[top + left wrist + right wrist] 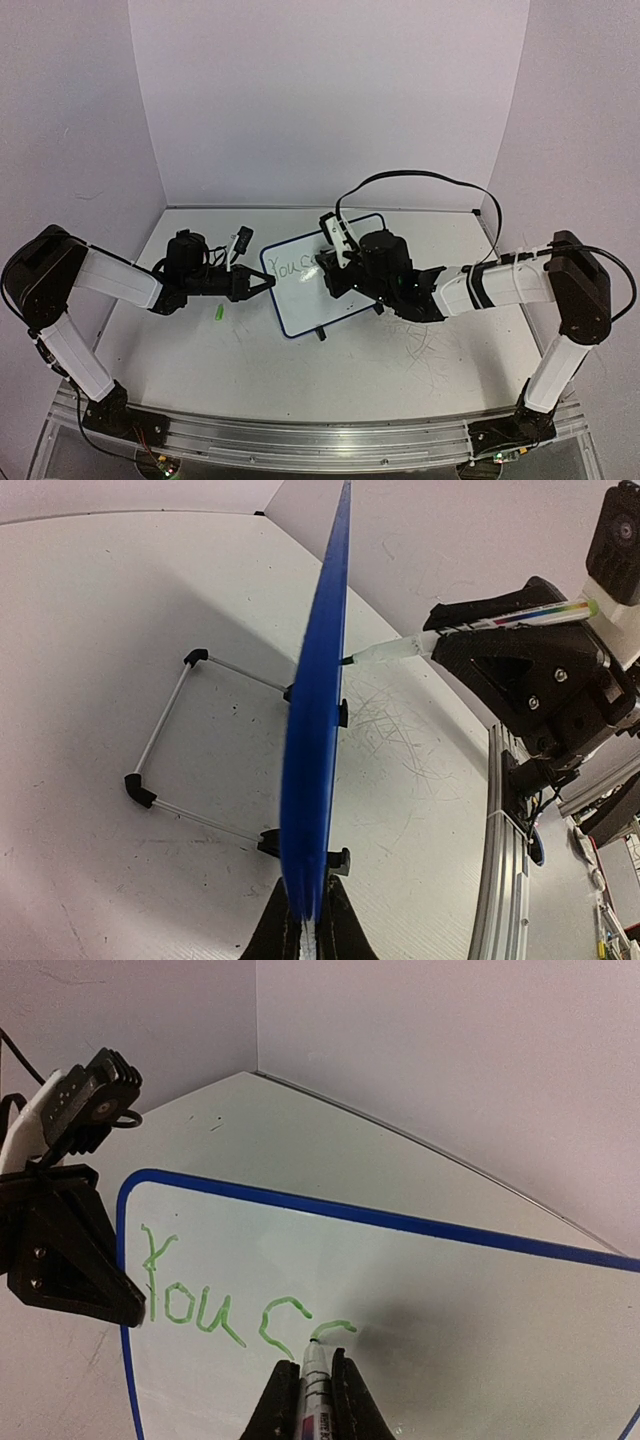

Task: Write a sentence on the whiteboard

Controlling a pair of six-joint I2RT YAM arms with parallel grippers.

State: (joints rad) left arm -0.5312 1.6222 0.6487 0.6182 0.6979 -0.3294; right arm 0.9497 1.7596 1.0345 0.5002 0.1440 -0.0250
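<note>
Right claw [312, 1362] clenched on the marker [316, 1388], tip at the green writing [190, 1305]; I see bare whiteboard [480, 1300] stretching rightward, left claw [308, 910] pinching its edge

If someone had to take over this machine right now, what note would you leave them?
Left tool: shut on the board's edge.
Right tool: shut on the marker, tip on the board.
Done: green "You c" and part of the next letter of the sentence.
To do: the rest of the sentence.
</note>
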